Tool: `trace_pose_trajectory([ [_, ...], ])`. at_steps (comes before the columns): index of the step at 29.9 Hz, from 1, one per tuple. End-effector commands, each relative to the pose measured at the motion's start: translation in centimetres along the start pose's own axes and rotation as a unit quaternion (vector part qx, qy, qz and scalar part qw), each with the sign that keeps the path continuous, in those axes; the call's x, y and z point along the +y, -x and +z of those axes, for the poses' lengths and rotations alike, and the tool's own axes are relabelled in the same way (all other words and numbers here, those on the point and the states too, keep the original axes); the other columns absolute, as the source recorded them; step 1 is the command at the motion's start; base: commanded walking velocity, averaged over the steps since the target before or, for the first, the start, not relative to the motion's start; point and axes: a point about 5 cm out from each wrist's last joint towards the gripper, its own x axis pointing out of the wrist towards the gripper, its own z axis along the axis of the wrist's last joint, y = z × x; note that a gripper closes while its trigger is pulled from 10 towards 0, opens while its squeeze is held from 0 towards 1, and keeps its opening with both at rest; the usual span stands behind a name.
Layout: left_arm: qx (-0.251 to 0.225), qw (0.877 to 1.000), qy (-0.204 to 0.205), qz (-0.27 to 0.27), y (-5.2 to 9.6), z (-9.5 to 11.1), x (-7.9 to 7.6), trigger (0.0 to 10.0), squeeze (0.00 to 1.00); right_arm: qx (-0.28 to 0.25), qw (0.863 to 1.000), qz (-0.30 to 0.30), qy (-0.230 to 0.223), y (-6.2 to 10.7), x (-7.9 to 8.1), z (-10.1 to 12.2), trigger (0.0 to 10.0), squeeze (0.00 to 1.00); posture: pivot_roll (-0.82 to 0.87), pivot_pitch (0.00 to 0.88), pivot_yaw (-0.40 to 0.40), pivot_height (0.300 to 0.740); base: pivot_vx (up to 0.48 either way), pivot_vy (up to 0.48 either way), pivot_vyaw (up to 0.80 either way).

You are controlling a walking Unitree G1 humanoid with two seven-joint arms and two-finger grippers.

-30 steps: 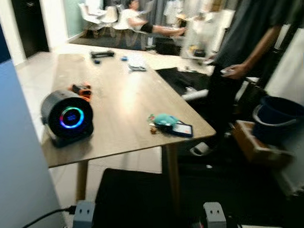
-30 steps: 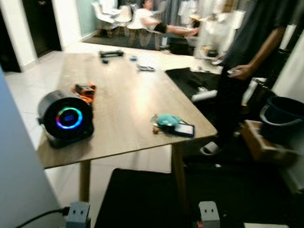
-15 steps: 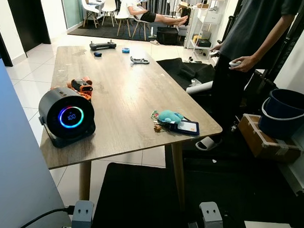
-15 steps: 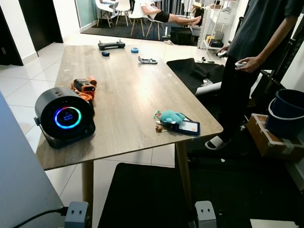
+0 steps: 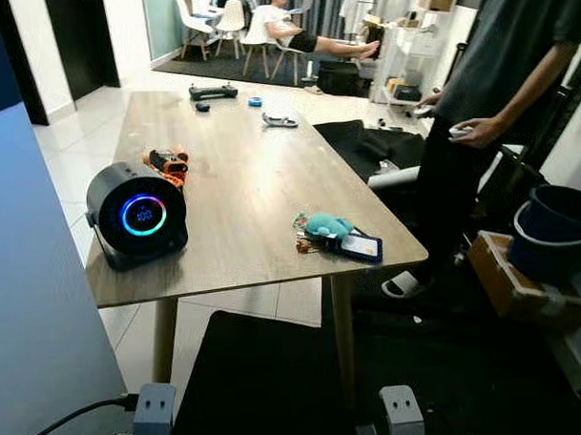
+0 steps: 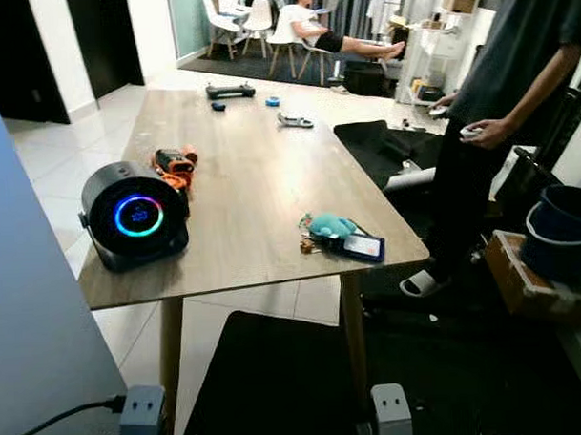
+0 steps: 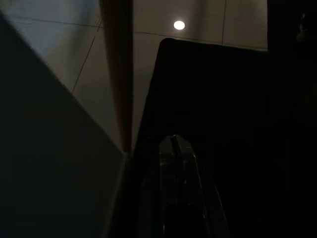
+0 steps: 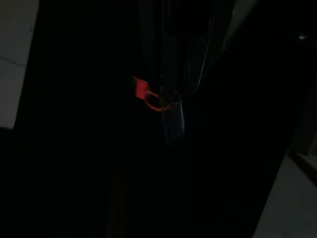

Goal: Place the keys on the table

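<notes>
Two pincers hang low beside the robot's body. The left pincer (image 7: 173,148) points at the dark floor mat with its tips pressed together, holding nothing. In the dim right wrist view, the right pincer (image 8: 173,116) looks clenched on the keys (image 8: 148,99), of which a red tag and ring can be made out. The wooden worktop (image 5: 242,191) lies just ahead, carrying a round speaker (image 5: 138,215) and a teal keyring bundle (image 5: 331,234). A good placement means stepping closer, lifting the right arm over bare wood between those two, then letting go low. A person (image 5: 487,106) stands beside the near right corner.
</notes>
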Motion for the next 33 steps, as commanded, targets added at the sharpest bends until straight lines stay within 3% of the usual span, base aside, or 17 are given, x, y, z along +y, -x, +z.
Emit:
trace_pose_trajectory([
  [1, -0.005, 1.0, 0.009, -0.006, -0.07, 0.12, -0.73, 10.0, 0.0, -0.005, 1.0, -0.007, -0.001, 0.1, -0.47, 0.06, 10.0, 0.0, 0.09, 0.037, -0.094, 0.74, 0.0, -0.431, 0.0],
  [6, -0.006, 1.0, 0.008, -0.008, -0.11, 0.21, -0.71, 10.0, 0.0, -0.004, 1.0, -0.009, -0.002, 0.15, -0.52, -0.08, 10.0, 0.0, 0.09, 0.039, -0.088, 0.74, 0.0, -0.403, 0.0],
  [33, 0.004, 1.0, 0.007, -0.003, -0.49, 0.44, -0.38, 10.0, 0.0, -0.004, 1.0, -0.017, -0.007, 0.29, -1.11, -0.2, 10.0, 0.0, 0.1, 0.04, -0.075, 0.74, 0.0, 0.0, 0.0],
])
